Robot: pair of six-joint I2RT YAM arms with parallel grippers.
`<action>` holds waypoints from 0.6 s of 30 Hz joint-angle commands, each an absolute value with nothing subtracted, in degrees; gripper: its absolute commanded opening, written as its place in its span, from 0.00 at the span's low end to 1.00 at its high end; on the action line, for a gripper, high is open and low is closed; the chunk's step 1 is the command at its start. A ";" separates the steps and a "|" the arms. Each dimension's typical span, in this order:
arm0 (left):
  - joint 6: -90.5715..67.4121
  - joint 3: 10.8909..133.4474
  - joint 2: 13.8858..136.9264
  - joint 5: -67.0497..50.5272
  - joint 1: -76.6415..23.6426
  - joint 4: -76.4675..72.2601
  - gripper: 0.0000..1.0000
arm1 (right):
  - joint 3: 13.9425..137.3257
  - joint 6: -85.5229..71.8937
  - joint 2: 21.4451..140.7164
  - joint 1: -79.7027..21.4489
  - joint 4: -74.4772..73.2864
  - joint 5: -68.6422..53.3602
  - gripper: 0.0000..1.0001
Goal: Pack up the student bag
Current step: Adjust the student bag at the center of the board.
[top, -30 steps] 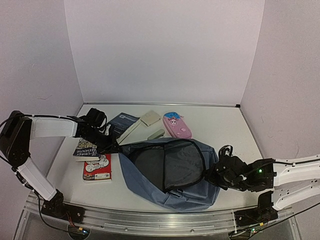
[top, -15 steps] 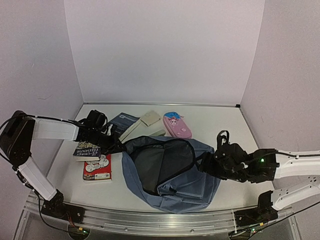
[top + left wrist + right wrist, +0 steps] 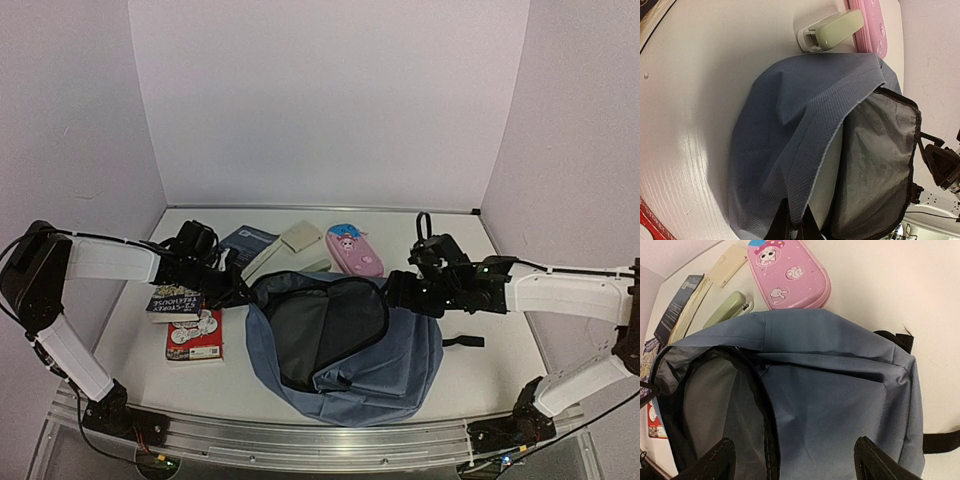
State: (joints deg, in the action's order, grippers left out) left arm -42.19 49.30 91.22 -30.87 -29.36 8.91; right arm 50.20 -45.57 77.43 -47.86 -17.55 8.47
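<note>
Only the left wrist view shows left jaws clenched on the student bag (image 3: pixel 785 125); right jaws released above it

Left arm (image 3: pixel 105 258): elbow at left edge, white forearm runs right toward centre-left. Left gripper (image 3: pixel 232 293) is pinched tight on the student bag (image 3: pixel 400 350) rim, fingertips together at bottom of wrist view. Right arm (image 3: pixel 565 292): enters from right edge, forearm level, pointing left. Right gripper (image 3: pixel 398 293) centre-right, fingers spread wide, holding nothing.
</note>
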 commanded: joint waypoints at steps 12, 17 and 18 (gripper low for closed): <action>-44.46 46.49 90.20 -27.09 -29.99 4.59 0.00 | 54.10 -41.82 86.05 -46.21 -7.69 -2.55 0.13; -49.78 42.10 88.40 -22.80 -28.73 0.65 0.00 | 50.15 -42.97 80.85 -42.05 -8.22 0.00 0.00; -50.69 41.32 87.68 -22.22 -28.36 -0.27 0.00 | 49.21 -42.56 79.87 -40.24 -8.59 -0.09 0.00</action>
